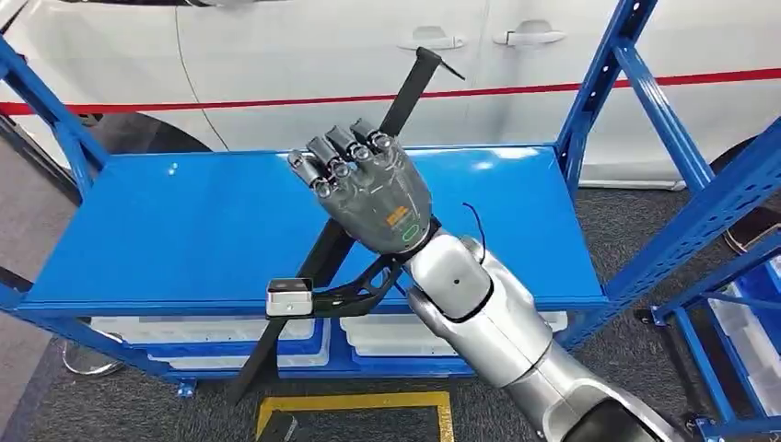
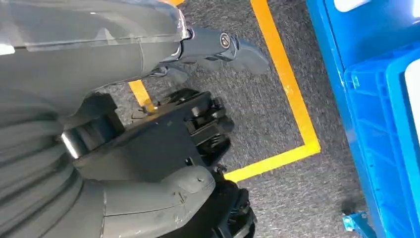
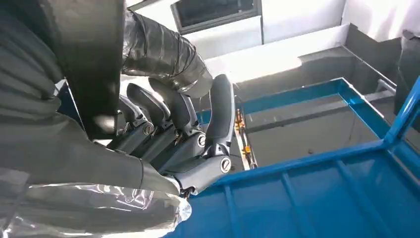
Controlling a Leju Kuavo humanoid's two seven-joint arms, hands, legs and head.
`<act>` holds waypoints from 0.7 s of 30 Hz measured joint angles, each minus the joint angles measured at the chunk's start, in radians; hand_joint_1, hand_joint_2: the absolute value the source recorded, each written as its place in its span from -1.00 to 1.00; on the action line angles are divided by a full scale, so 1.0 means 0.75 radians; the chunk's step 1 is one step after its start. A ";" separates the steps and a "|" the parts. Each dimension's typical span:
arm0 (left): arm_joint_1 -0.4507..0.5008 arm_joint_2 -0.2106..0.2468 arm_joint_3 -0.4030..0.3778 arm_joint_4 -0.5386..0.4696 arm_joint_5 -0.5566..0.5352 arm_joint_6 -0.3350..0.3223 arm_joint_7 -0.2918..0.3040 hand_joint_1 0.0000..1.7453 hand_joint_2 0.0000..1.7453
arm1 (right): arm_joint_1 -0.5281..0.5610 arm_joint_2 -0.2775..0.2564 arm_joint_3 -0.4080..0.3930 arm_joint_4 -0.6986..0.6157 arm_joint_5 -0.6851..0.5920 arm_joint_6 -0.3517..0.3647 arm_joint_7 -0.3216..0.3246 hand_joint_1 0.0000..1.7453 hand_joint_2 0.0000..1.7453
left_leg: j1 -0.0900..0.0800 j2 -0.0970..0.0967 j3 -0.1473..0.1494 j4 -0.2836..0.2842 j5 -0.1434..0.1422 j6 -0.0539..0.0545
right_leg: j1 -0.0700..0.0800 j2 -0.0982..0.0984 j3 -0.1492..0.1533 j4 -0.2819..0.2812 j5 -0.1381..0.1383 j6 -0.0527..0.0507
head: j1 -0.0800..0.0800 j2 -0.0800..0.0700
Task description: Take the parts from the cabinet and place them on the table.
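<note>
My right hand (image 1: 368, 189) grips a long black part (image 1: 410, 87) over the blue shelf top (image 1: 175, 230). The part slants from the far edge of the shelf past its front edge. A black bracket with a pale grey end piece (image 1: 288, 297) is fixed to my right wrist. In the right wrist view the fingers (image 3: 173, 114) curl around the black bar (image 3: 94, 69). Whether the part touches the shelf is unclear. My left hand (image 2: 198, 47) hangs over the floor, holding a black part with clips.
A white car (image 1: 304, 55) stands right behind the shelf. Blue rack uprights (image 1: 599, 83) rise at the right. White bins (image 1: 203, 331) sit on the lower shelf. Yellow tape (image 2: 287, 84) marks the grey carpet, and blue crates (image 1: 751, 331) stand at the far right.
</note>
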 joint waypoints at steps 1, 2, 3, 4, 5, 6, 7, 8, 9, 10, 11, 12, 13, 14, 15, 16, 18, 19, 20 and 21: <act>0.000 0.000 0.000 0.000 0.000 0.000 0.000 -1.00 1.00 | 0.000 0.003 0.000 0.000 0.000 0.000 0.000 1.00 1.00 | -0.004 0.000 0.056 -0.117 0.055 0.013 | 0.000 0.001 0.003 -0.001 -0.002 0.000 | -0.001 0.000; -0.001 0.001 0.001 0.000 0.000 0.000 0.000 -1.00 1.00 | 0.000 0.003 0.000 0.000 0.000 0.000 0.000 1.00 1.00 | -0.011 -0.001 0.081 -0.165 0.040 0.025 | 0.001 0.001 0.002 -0.002 -0.002 0.002 | 0.001 0.000; -0.003 0.001 0.000 0.000 0.000 0.000 0.000 -1.00 1.00 | -0.001 0.003 0.000 0.000 -0.001 0.000 0.000 1.00 1.00 | -0.017 -0.001 0.088 -0.190 0.040 0.028 | 0.000 0.002 -0.004 -0.002 0.000 0.010 | -0.001 0.000; -0.002 0.001 0.000 0.000 0.000 0.000 0.000 -1.00 1.00 | 0.000 0.003 0.000 0.000 0.000 0.000 0.000 1.00 1.00 | -0.020 -0.001 0.084 -0.187 0.040 0.028 | -0.002 0.001 -0.006 -0.004 0.002 0.017 | 0.001 0.000; 0.001 0.002 0.000 0.000 0.000 0.000 0.000 -1.00 1.00 | 0.000 0.003 0.001 0.000 0.000 0.000 0.000 1.00 1.00 | -0.021 -0.002 0.084 -0.188 0.040 0.029 | -0.003 0.001 -0.005 -0.008 0.004 0.024 | -0.001 0.000; 0.001 0.001 0.000 0.000 0.000 0.000 0.000 -1.00 1.00 | -0.001 0.003 0.000 -0.001 -0.001 0.000 0.000 1.00 1.00 | -0.019 -0.002 0.089 -0.201 0.047 0.036 | 0.000 0.001 0.000 -0.014 0.007 0.031 | 0.000 0.000; 0.001 0.000 -0.001 0.000 0.000 0.001 0.000 -1.00 1.00 | -0.001 0.004 0.000 -0.002 -0.001 0.000 0.000 1.00 1.00 | -0.001 0.003 0.103 -0.222 0.059 0.042 | 0.000 0.000 -0.001 -0.001 -0.005 0.037 | 0.000 0.000; 0.000 0.000 -0.001 0.000 0.001 0.001 0.000 -1.00 1.00 | -0.004 0.004 0.000 -0.002 0.000 0.000 0.000 1.00 1.00 | -0.003 0.002 0.107 -0.229 0.062 0.048 | 0.000 0.000 -0.015 0.033 -0.032 0.044 | 0.001 0.000; -0.003 0.000 -0.001 0.000 0.000 0.001 0.000 -1.00 1.00 | -0.005 0.004 0.000 -0.002 -0.001 -0.001 0.000 1.00 1.00 | -0.003 0.003 0.106 -0.229 0.062 0.051 | -0.003 0.000 -0.057 0.121 -0.087 0.049 | 0.001 0.000; -0.003 0.000 -0.001 0.000 0.000 0.001 -0.001 -1.00 1.00 | -0.003 0.004 0.001 -0.002 -0.001 0.000 0.000 1.00 1.00 | -0.003 0.003 0.106 -0.228 0.060 0.054 | -0.006 0.000 -0.105 0.223 -0.136 0.053 | 0.001 0.000; -0.002 0.000 -0.001 0.000 0.000 0.001 0.000 -1.00 1.00 | 0.000 0.003 0.000 0.000 -0.001 0.000 0.000 1.00 1.00 | -0.004 0.004 0.105 -0.226 0.060 0.054 | -0.007 0.000 -0.157 0.325 -0.176 0.058 | 0.001 0.000; -0.001 0.000 -0.001 0.000 0.001 0.001 0.000 -1.00 1.00 | 0.002 0.002 0.000 0.001 -0.001 0.000 0.001 1.00 1.00 | -0.004 0.004 0.103 -0.224 0.059 0.054 | -0.008 0.000 -0.188 0.381 -0.183 0.062 | 0.000 0.000; 0.000 0.000 -0.001 0.000 0.000 0.001 0.000 -1.00 1.00 | 0.002 0.002 0.001 0.003 -0.001 0.000 0.000 1.00 1.00 | -0.003 0.003 0.103 -0.221 0.057 0.053 | -0.011 -0.001 -0.186 0.371 -0.156 0.065 | 0.001 0.000; 0.000 0.000 -0.001 0.000 0.000 0.001 0.000 -1.00 1.00 | 0.002 0.002 0.001 0.003 -0.001 0.000 0.001 1.00 1.00 | -0.002 0.002 0.103 -0.215 0.053 0.049 | -0.014 -0.002 -0.153 0.301 -0.103 0.066 | 0.001 0.000; 0.001 -0.001 -0.001 0.000 0.000 -0.002 0.024 -1.00 1.00 | 0.002 0.002 0.001 0.002 -0.021 -0.005 -0.004 1.00 1.00 | -0.001 0.002 0.103 -0.204 0.052 0.046 | -0.017 -0.003 -0.093 0.187 -0.039 0.066 | 0.000 0.000; -0.001 -0.003 -0.001 0.000 -0.001 -0.008 0.073 -1.00 1.00 | 0.010 0.003 0.001 0.002 -0.062 -0.017 -0.019 1.00 1.00 | 0.001 -0.001 0.102 -0.193 0.043 0.039 | -0.019 -0.005 -0.032 0.068 0.015 0.065 | 0.001 0.000; -0.002 -0.003 -0.001 0.000 -0.003 -0.018 0.181 -1.00 1.00 | 0.049 0.015 0.001 -0.002 -0.136 -0.052 -0.040 1.00 1.00 | -0.007 -0.003 0.084 -0.166 0.037 0.026 | -0.012 0.001 -0.017 0.014 0.003 0.047 | -0.001 0.000; 0.001 -0.003 -0.001 0.000 -0.006 -0.020 0.190 -1.00 1.00 | 0.071 0.022 0.002 -0.003 -0.136 -0.055 -0.040 1.00 1.00 | -0.006 -0.002 0.083 -0.171 0.040 0.020 | -0.010 0.003 -0.022 0.019 0.004 0.044 | 0.000 0.000; 0.004 -0.003 -0.001 0.000 -0.010 -0.023 0.199 -1.00 1.00 | 0.090 0.027 0.003 -0.007 -0.131 -0.056 -0.042 1.00 1.00 | -0.005 -0.001 0.083 -0.177 0.043 0.015 | -0.005 0.007 -0.023 0.021 0.005 0.038 | 0.000 0.000; 0.005 -0.003 -0.001 0.000 -0.011 -0.023 0.202 -1.00 1.00 | 0.103 0.031 0.006 -0.010 -0.128 -0.057 -0.044 1.00 1.00 | -0.005 -0.002 0.082 -0.176 0.046 0.011 | -0.006 0.006 -0.025 0.018 0.011 0.030 | 0.001 0.000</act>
